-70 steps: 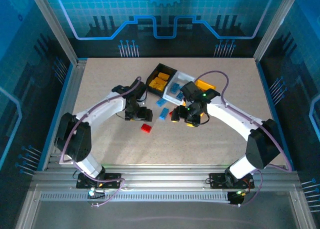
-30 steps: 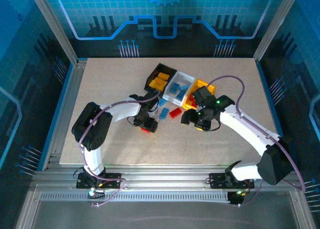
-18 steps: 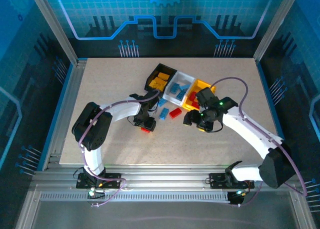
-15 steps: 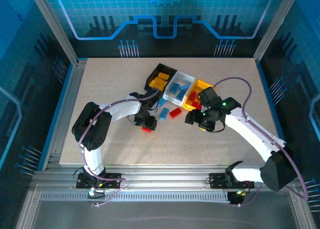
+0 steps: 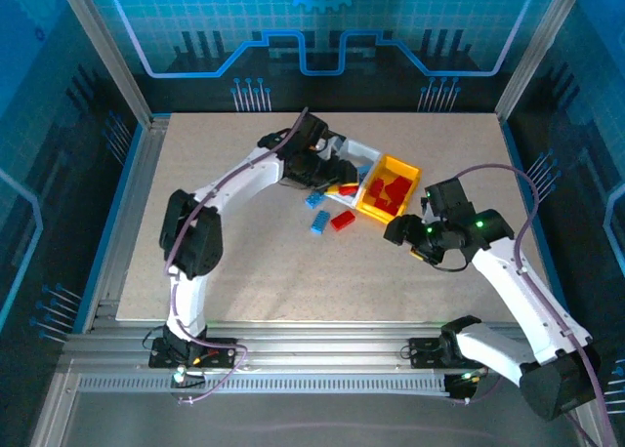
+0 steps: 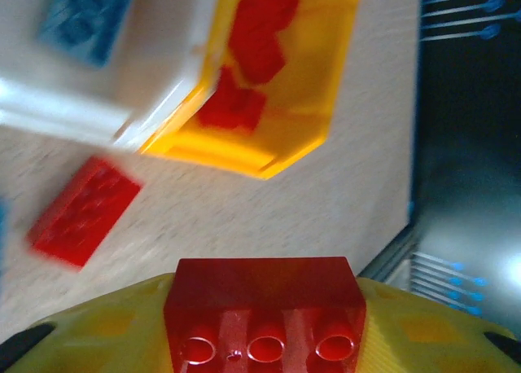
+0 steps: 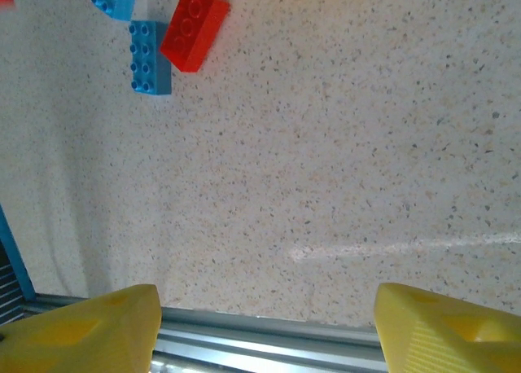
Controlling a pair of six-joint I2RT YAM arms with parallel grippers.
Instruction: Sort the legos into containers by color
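**Left hand loaded with a red brick; target bin lies ahead and to its right.**

The left hand [image 6: 264, 328] is closed on a small red studded plastic brick [image 6: 264, 296]. The brick's long axis appears to run from one yellow finger to the other. In the left wrist view, the yellow open-topped plastic bin [image 6: 232, 151], already holding red bricks, lies ahead of the held brick, past the corner of the white plastic bin [image 6: 73, 112]. From above, the left hand hangs at the white bin's end of the row, so the coming move probably runs rightward along the row to the yellow bin. The right hand [image 7: 264, 324] is wide open and empty above the speckled desk [image 7: 366, 145]. It is well apart from a loose red brick [image 7: 194, 25] and a loose blue brick [image 7: 151, 57].
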